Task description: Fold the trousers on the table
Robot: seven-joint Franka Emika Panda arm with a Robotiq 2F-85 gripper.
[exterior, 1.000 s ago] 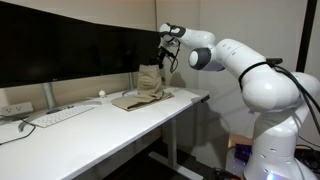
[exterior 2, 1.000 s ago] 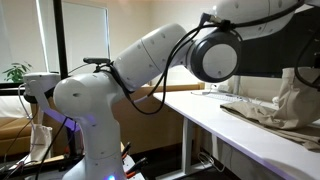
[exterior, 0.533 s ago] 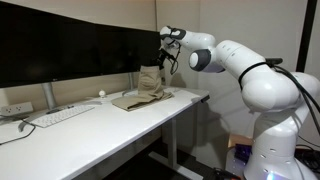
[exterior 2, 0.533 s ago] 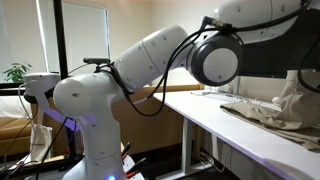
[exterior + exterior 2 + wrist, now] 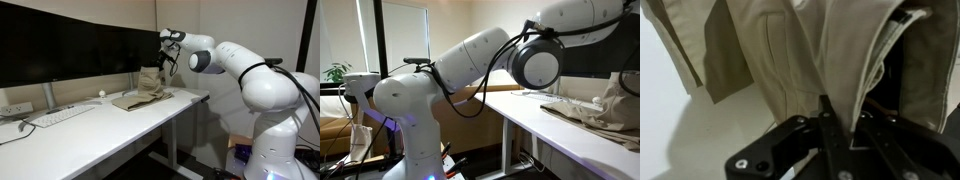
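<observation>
The khaki trousers (image 5: 142, 93) lie at the far end of the white table (image 5: 100, 135), and part of the cloth is lifted into a peak. My gripper (image 5: 163, 58) hangs over that peak, shut on the raised fabric. In the wrist view the tan trousers (image 5: 790, 50) fill most of the picture, and a fold runs down between the black fingers (image 5: 825, 125) of my gripper (image 5: 840, 118). In an exterior view the trousers (image 5: 595, 108) lie crumpled at the right, with one part pulled up toward the picture's edge.
A white keyboard (image 5: 60, 115) and a cable lie on the table's near half, with a small white ball (image 5: 101, 95) behind. A dark monitor wall (image 5: 70, 45) backs the desk. The robot's base (image 5: 410, 140) stands beside the table.
The arm has shifted slightly in an exterior view; the lifted cloth stays held and the rest of the trousers has not moved.
</observation>
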